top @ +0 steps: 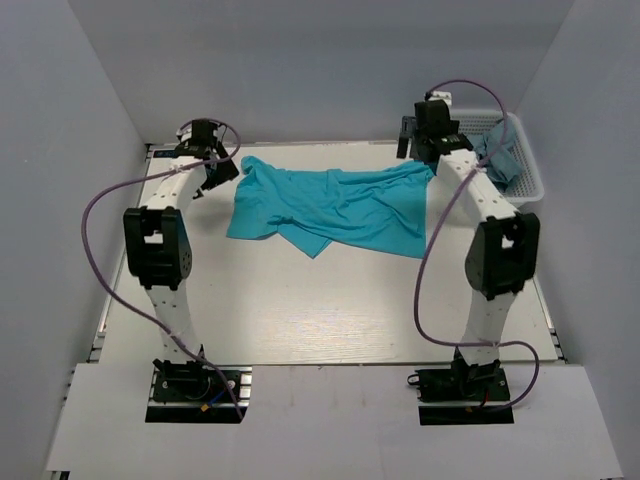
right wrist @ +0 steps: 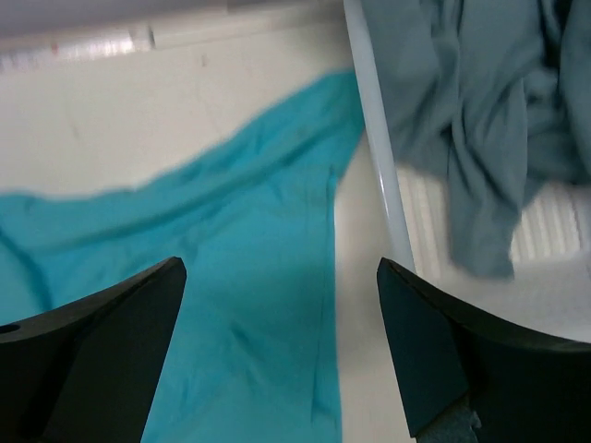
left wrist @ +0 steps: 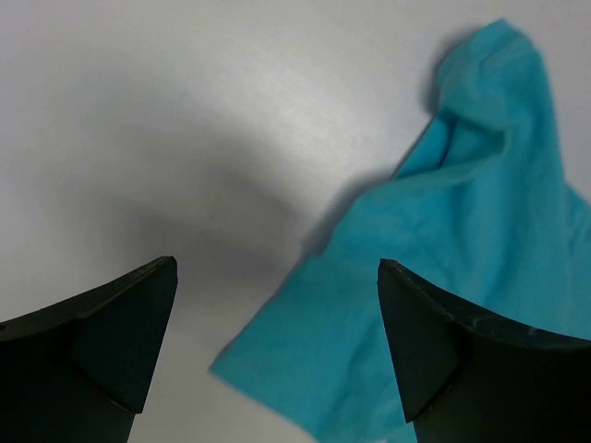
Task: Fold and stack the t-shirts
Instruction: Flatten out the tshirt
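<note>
Top external: shirt [top: 325, 210] is spread out between left gripper [top: 218, 172] and right gripper [top: 418, 145], ready for folding; both are seen wide open, nothing gripped.

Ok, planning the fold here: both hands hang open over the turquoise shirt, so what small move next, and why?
Probably lower the left hand and right hand to grip the turquoise t-shirt at its far corners and pull it flat: it lies rumpled.

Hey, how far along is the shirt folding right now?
Done: the turquoise shirt lies spread on the table, wrinkled, no fold made. In hand: nothing; the left gripper and right gripper hang open near its far corners. Left: fold it, then the grey shirts in the basket, and stack.
</note>
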Controlling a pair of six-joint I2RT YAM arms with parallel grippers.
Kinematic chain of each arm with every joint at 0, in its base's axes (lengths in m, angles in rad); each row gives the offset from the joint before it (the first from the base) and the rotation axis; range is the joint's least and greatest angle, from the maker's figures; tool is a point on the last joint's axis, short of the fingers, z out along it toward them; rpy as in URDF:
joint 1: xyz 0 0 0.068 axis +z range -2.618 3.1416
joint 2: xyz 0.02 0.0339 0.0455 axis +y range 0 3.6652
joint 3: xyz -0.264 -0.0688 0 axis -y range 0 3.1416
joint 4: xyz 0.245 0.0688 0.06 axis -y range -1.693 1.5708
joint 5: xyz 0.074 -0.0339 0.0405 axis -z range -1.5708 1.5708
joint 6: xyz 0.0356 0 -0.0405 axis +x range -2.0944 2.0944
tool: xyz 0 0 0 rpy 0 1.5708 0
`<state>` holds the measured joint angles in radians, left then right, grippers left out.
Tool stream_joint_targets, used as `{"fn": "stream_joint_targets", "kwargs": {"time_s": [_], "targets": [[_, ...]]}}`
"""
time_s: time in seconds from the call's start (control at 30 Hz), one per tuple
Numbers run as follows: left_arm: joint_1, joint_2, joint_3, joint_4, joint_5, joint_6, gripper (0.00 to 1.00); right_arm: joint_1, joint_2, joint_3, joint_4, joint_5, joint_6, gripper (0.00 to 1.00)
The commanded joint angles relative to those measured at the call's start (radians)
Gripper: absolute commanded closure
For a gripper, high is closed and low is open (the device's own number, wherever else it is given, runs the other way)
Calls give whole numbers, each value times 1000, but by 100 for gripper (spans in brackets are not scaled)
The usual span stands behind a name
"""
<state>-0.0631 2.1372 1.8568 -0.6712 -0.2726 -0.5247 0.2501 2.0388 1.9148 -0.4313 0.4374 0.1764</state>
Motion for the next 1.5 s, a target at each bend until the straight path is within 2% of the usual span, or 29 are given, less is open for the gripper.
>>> {"fn": "stream_joint_targets", "kwargs": {"time_s": [0.0,0.03,0.13,0.33,0.43,0.57,0.67,0.7,0.8,0.83,1.0,1.13,1.33,1.47], "targets": [[-18,-210,-151,-44,16,-55,0,3,-231,-181,-72,-78,93,10],[-18,-227,-239,-44,16,-55,0,2,-255,-218,-70,-110,106,10],[-18,-253,-356,-44,68,-66,0,0,-405,-417,-66,-153,153,10],[-27,-131,-351,-66,78,-75,0,-6,-557,-618,-47,-169,201,10],[-37,-85,-341,-90,90,-87,10,-3,-612,-666,-64,-134,222,10],[-37,-74,-410,-45,130,-98,23,-5,-641,-704,-78,-126,239,10],[-37,-106,-475,5,162,-107,37,-5,-651,-735,-81,-103,264,10],[-37,-118,-504,16,171,-107,50,-5,-648,-746,-86,-98,268,10],[-37,-129,-536,53,219,-107,67,-5,-634,-760,-107,-53,302,10],[-37,-138,-550,53,236,-107,76,-9,-628,-763,-119,-42,325,10],[-37,-125,-552,90,271,-107,100,-6,-577,-769,-126,-31,337,10],[-37,-132,-533,79,280,-98,100,-12,-517,-769,-116,-60,348,10],[-37,-218,-558,81,234,-98,100,-23,-402,-777,-78,-230,371,14],[-37,-243,-545,59,216,-98,100,-29,-362,-809,-72,-218,393,16]]}}
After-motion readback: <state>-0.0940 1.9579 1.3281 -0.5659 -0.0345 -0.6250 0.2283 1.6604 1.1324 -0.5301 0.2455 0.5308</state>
